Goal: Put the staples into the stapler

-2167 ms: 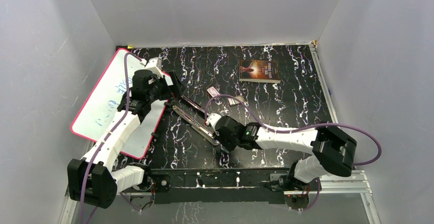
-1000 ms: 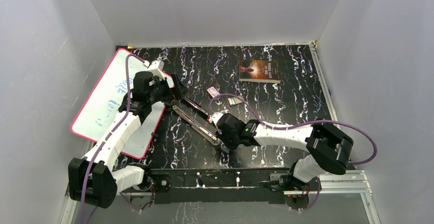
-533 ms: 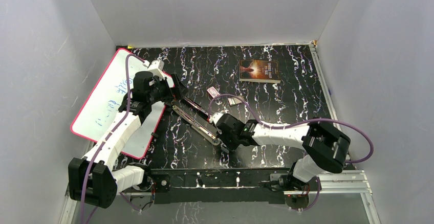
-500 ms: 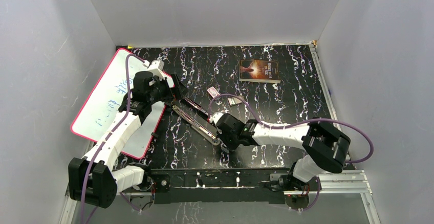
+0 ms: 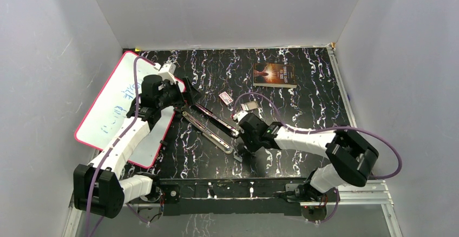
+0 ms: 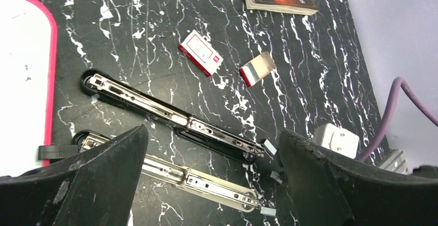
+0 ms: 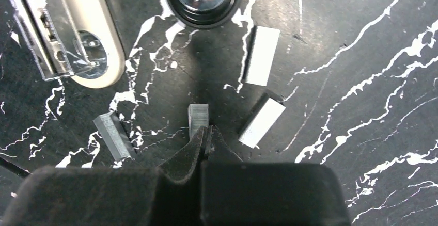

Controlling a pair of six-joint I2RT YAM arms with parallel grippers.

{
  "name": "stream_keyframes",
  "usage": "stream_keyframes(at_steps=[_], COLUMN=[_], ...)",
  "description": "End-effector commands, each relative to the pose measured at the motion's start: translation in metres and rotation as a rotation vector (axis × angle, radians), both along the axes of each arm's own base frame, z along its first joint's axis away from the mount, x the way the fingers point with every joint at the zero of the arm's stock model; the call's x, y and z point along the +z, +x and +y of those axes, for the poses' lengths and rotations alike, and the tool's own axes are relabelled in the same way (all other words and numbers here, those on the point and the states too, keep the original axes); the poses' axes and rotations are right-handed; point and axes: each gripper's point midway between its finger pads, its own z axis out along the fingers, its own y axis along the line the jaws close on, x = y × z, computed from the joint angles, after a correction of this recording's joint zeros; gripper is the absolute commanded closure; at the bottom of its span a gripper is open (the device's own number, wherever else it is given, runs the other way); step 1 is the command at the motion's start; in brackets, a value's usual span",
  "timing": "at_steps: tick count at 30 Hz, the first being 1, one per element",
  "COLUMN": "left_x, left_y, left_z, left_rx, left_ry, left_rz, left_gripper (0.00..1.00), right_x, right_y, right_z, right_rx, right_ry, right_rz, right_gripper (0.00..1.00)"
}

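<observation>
Nearest, the right arm runs low from its base at the table's near edge, forearm stretched leftward and wrist tipped down at the black, white-veined marbled tabletop (image 5: 303, 101). The right gripper (image 7: 206, 133) has its fingers pressed together, tips touching the near end of one short silvery strip of joined metal staples (image 7: 199, 116). Whether that strip is pinched cannot be told. Three more strips lie near it, apart from one another.

Just beyond lies the long black-and-metal stapler (image 6: 170, 116), its two halves swung apart on the tabletop. The left arm rises from its base over the pink-rimmed whiteboard (image 5: 111, 104) and bends right. The left gripper (image 6: 212, 133) hangs above the stapler, fingers spread wide and empty.

Farther off sit a small red-and-white box (image 6: 201, 53), a small grey-and-red carton (image 6: 256, 68), and a dark paperback book (image 5: 274, 74).
</observation>
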Motion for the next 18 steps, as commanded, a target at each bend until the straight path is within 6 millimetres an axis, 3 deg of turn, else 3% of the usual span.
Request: stream_keyframes(at_steps=[1, 13, 18], left_x=[0.003, -0.010, -0.006], left_y=[-0.005, -0.032, -0.035], left_z=[-0.012, -0.026, -0.027], left_rx=[-0.065, -0.126, -0.131], left_ry=[-0.063, -0.185, -0.201], left_rz=[-0.015, -0.038, -0.079], left_gripper=[0.04, 0.07, 0.07], right_x=[0.011, 0.043, 0.045], right_y=[0.008, 0.022, 0.023], right_z=[0.003, 0.007, 0.000], right_rx=[-0.066, -0.174, -0.178], right_ry=[0.115, 0.374, 0.353], right_rz=[0.011, 0.028, 0.013], right_gripper=[1.00, 1.00, 0.99])
